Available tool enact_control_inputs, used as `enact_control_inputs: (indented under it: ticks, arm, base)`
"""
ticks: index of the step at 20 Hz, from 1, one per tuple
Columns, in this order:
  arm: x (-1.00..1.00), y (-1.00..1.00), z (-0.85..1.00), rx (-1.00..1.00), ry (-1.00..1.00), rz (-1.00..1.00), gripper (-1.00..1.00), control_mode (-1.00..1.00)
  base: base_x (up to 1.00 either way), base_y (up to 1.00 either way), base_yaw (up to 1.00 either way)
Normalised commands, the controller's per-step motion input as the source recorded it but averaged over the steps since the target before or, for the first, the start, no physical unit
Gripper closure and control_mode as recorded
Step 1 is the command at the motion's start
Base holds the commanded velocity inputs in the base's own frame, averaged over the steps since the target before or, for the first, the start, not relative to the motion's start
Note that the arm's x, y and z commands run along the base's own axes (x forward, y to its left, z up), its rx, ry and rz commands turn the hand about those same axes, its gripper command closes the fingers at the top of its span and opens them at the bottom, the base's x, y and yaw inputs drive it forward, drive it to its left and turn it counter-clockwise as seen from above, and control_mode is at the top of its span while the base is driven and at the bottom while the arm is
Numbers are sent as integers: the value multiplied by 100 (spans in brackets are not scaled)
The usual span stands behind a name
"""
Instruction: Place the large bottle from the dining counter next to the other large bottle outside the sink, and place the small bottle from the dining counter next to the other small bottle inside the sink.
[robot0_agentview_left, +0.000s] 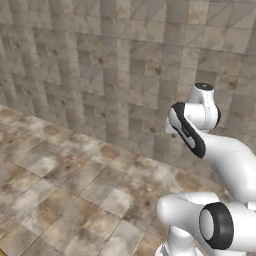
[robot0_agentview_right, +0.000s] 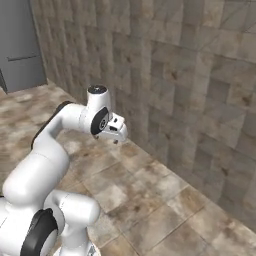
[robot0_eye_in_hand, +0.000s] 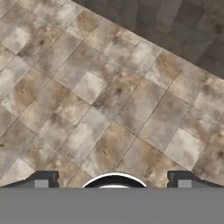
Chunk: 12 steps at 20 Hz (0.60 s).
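Left base view, white arm (robot0_agentview_left: 210, 150) folded over brown tiled floor (robot0_agentview_left: 75, 175), tiled wall (robot0_agentview_left: 100, 60) behind, right base view, pincer (robot0_agentview_right: 119, 134) pointing down above floor, grey cabinet (robot0_agentview_right: 20, 45) far left, hand view, pincer tips wide apart, empty, floor tiles below, no bottle anywhere here

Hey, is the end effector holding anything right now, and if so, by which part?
Nothing is held. The end effector is open, its fingertips wide apart over bare floor tiles.
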Motion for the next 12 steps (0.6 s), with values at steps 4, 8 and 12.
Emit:
enact_control_inputs:
  ticks: [4,8,12]
  arm:
    - [0,0,0,0,0,0,-100,100]
    - [0,0,0,0,0,0,-100,100]
    - [0,0,0,0,0,0,-100,100]
  base:
    - [96,22,59]
    - [100,3,50]
    - [100,-7,38]
